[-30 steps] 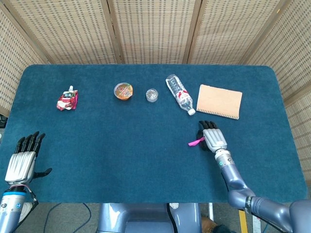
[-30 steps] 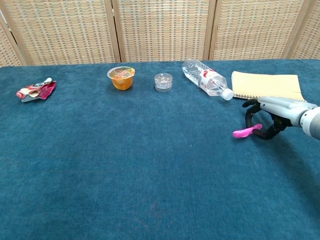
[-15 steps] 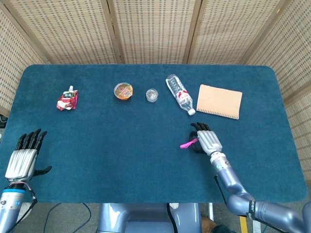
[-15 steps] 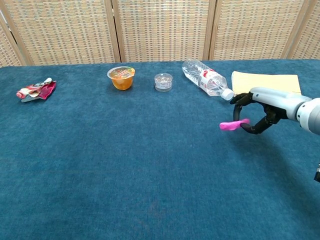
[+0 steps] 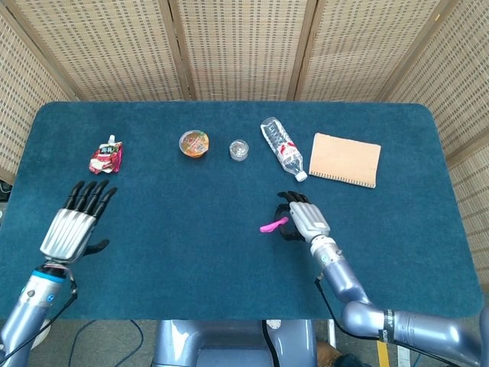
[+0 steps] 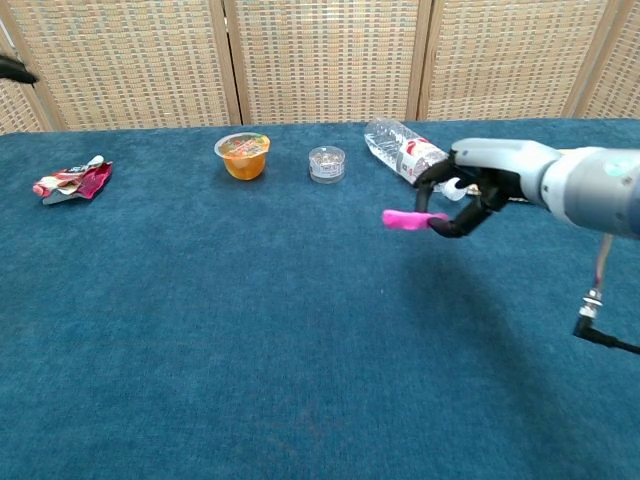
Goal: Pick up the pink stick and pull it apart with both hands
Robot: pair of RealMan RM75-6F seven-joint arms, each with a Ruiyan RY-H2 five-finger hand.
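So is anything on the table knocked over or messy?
Yes, two things. The water bottle lies on its side beside the notebook instead of standing up, and the pink pouch at the far left looks crumpled and squashed. Nothing looks spilled.

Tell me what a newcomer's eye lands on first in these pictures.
The pink stick stands out first: bright against the blue table, pinched in the right hand and lifted off the cloth right of centre. Next comes the left hand, fingers spread and holding nothing, over the near left of the table. Along the far side lie a red pouch, an orange cup, a water bottle on its side and a tan notebook.
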